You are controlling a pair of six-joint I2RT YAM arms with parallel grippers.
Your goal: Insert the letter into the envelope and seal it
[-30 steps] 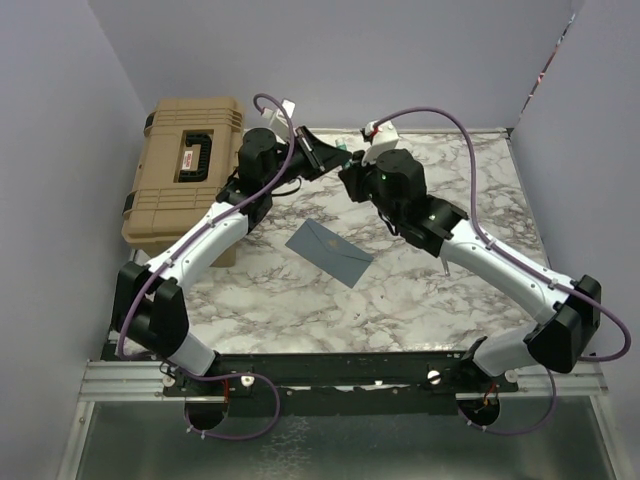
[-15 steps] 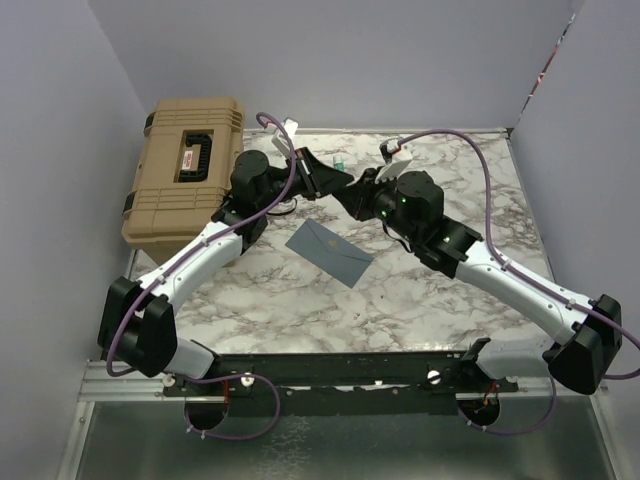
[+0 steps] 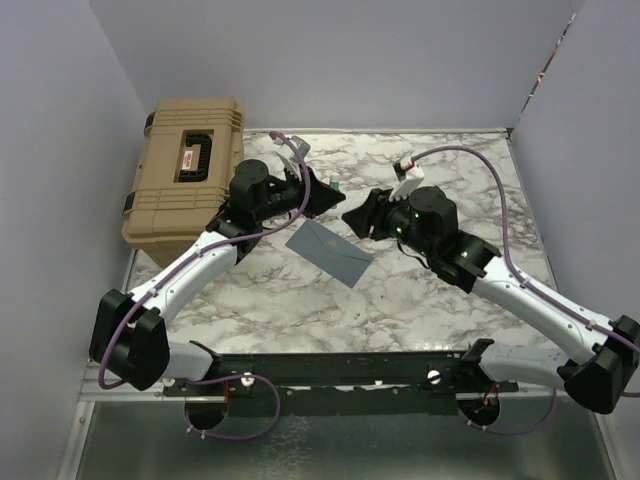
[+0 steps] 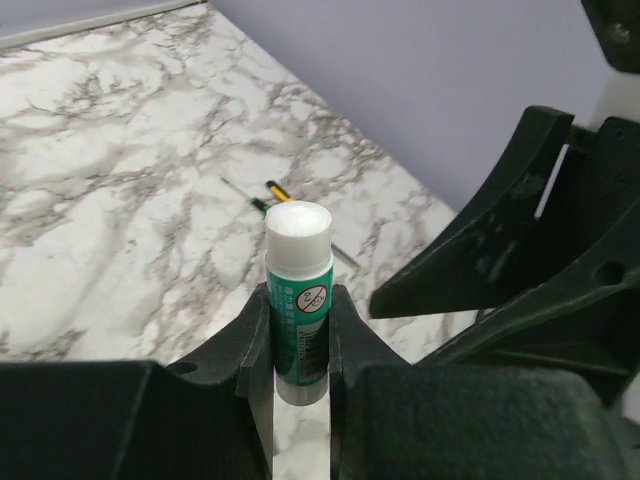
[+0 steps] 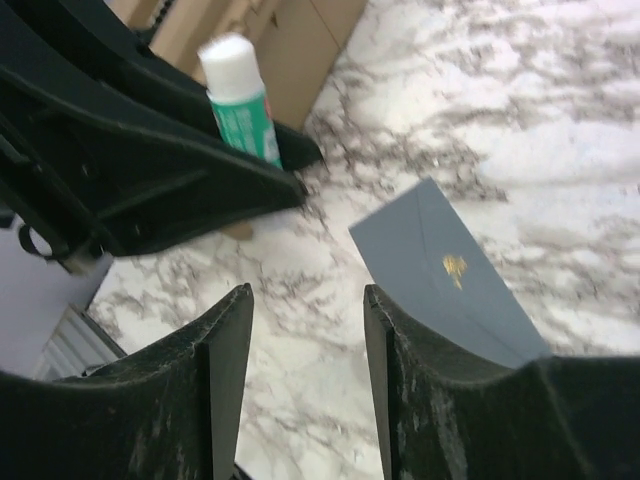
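From above, the envelope (image 3: 328, 251) lies flat on the marble table (image 3: 470, 180) near its middle, turned at an angle, with both arms reaching in over the far side of it. The left gripper (image 3: 325, 190) hangs just beyond the envelope's far corner with a green glue stick (image 3: 337, 186) showing at its tip. The right gripper (image 3: 356, 216) points back toward it from the right; the two tips are near each other but apart. A tan hard case (image 3: 185, 175) sits at the table's far left edge, beside the left arm. In the left wrist view, the left gripper (image 4: 298, 335) is clamped on the glue stick (image 4: 298, 300), its fingers (image 4: 245, 345) pressing the green label from both sides while the white cap (image 4: 298, 222) stands above them. The dark right gripper (image 4: 520, 270) fills the right side, and a thin yellow and black tool (image 4: 268, 193) lies on the marble farther off. In the right wrist view, the right gripper (image 5: 305, 370) has its fingers (image 5: 225, 380) spread apart and holds nothing. Beyond them, the envelope (image 5: 440, 270) rests on the marble with a small gold mark (image 5: 455, 265) on its face. Left of it is the left gripper (image 5: 130, 170) with the glue stick (image 5: 240, 95), and the tan case (image 5: 300, 35) is behind.
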